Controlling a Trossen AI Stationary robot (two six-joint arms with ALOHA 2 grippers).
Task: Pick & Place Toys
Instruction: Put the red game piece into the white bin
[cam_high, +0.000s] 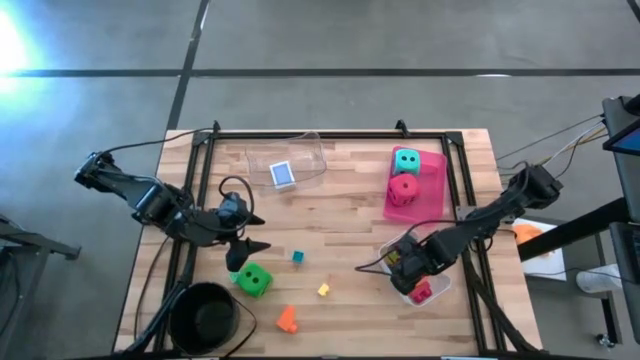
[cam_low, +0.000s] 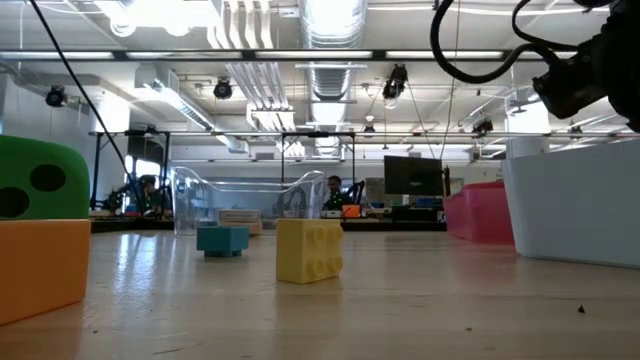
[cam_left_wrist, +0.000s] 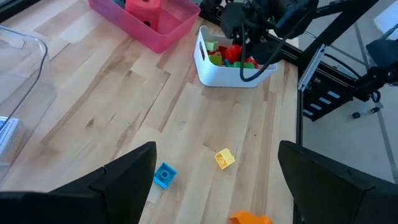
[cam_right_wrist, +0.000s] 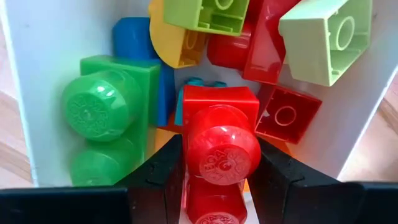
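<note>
While over the white tray (cam_right_wrist: 15, 93) — right jaws clamped on red brick (cam_right_wrist: 221, 146), left jaws apart.

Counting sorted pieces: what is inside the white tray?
The white tray holds jumbled bricks: green, lime, yellow, blue, red. The right pincer grips a red brick. Lower layers are covered.

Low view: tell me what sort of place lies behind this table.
Probably a lab or workshop: exposed silver ceiling ducts, long strip lights, and a dark computer monitor on a bench behind the wooden table.
</note>
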